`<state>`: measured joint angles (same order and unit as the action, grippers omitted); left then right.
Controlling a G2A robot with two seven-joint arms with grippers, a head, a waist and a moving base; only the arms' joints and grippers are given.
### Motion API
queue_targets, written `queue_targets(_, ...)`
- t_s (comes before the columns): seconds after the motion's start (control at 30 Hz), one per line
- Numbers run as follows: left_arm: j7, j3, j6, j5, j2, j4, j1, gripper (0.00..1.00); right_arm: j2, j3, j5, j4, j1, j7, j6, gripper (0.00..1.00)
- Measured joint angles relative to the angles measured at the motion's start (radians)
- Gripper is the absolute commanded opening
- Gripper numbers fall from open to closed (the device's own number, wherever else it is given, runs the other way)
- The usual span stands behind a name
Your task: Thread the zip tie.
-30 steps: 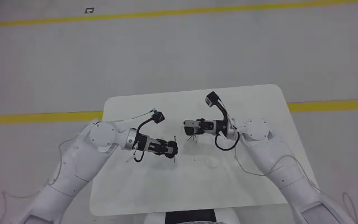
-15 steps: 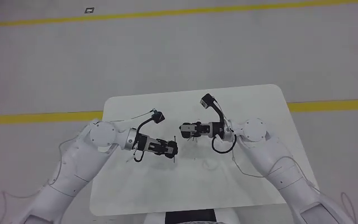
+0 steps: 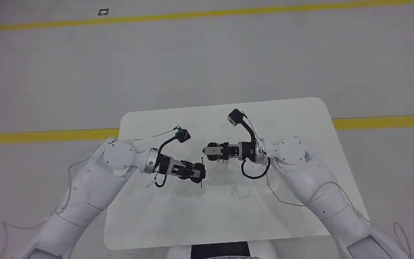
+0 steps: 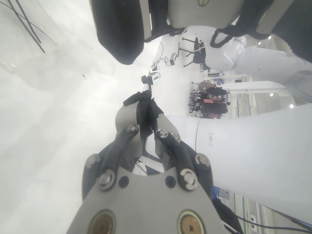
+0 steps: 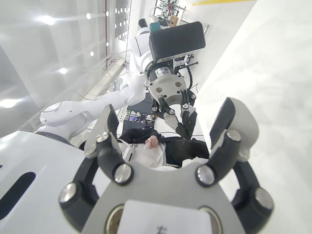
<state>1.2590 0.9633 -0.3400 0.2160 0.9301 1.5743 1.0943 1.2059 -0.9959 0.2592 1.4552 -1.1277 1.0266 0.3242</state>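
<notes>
Left claw: pinched tight, pads pressed together. A thin black stem with a small square head pokes out past the tips. As best I can judge, that is the zip tie. Only a short stretch of its length is buried between the pads.

From above, the left claw hangs over the middle of the white table. Here the zip tie shows as a hair-thin dark line crossing the tips and sticking out on both sides. It is too fine to tell which end carries the head.

Right claw: fingers spread wide, nothing between them. From above, the right claw sits near the left one, tips close but apart and slightly farther from the robot. Through its open fingers the left claw is in plain sight, yet the tie itself is lost against the dark pads.

A few loose ties lie on the table just beside the right claw, a faint dark scribble from above. They seem to rest on something clear, but I cannot trace its edges.

Writing: a white sticker with a square code sits on the left wrist, print too small to make out. A small square tag lies on the floor beyond the table, pattern unreadable.
</notes>
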Motion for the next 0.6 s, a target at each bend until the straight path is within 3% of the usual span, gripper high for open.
queue_targets(0.03,0.0,0.0,0.0,0.0,0.0,0.0,0.0,0.0,0.0,0.003,-0.003,-0.001,0.003,-0.001,-0.001,0.78)
queue_targets(0.1,0.0,0.0,0.0,0.0,0.0,0.0,0.0,0.0,0.001,0.007,-0.012,-0.003,0.007,-0.003,-0.001,0.5)
queue_targets(0.37,0.0,0.0,0.0,0.0,0.0,0.0,0.0,0.0,-0.002,0.018,-0.063,-0.007,0.015,-0.008,-0.005,0.29)
queue_targets(0.6,0.0,0.0,0.0,0.0,0.0,0.0,0.0,0.0,-0.006,0.017,-0.084,-0.002,0.014,-0.011,-0.006,0.25)
